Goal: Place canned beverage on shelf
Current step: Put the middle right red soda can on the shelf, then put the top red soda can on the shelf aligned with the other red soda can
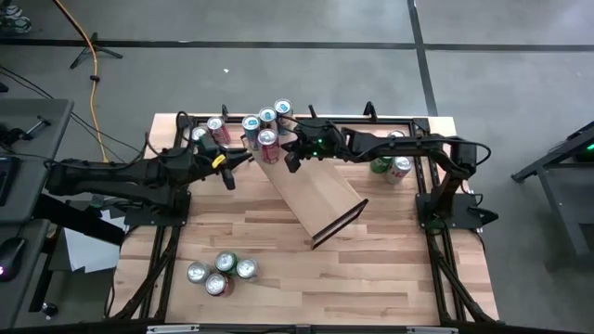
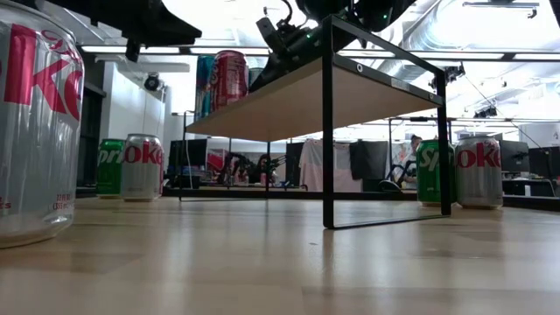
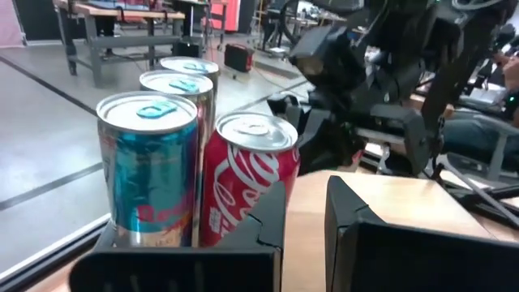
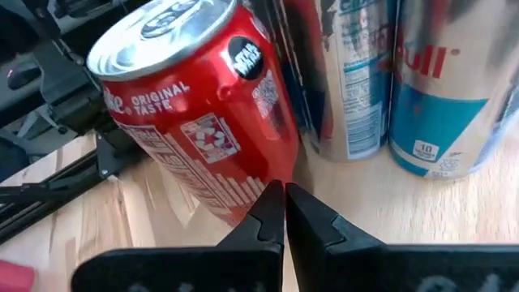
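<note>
We find the red cola can (image 1: pixel 268 141) standing on the shelf (image 1: pixel 311 190) at its far end, beside three slim blue-and-silver cans (image 1: pixel 266 116); placement appears done, withdrawal remaining. The right end effector (image 4: pixel 284 212) is clenched and empty, tips near the can. The left end effector (image 1: pixel 243 156), also clenched, sits just off that end. The shelf is a smooth pale-wood plank on a thin black frame; the cans are glossy aluminium cylinders.

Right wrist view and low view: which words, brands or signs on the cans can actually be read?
"ORIGINAL TASTE": red cola can on the pale-wood shelf.
Round "STAR WARS" badge: same can.
"10": blue-and-silver slim can; partial "ull" above it.
"oke": silver can with red lettering.
"Spr": green can, cut off.
Fine print on every can: too small to read.
</note>
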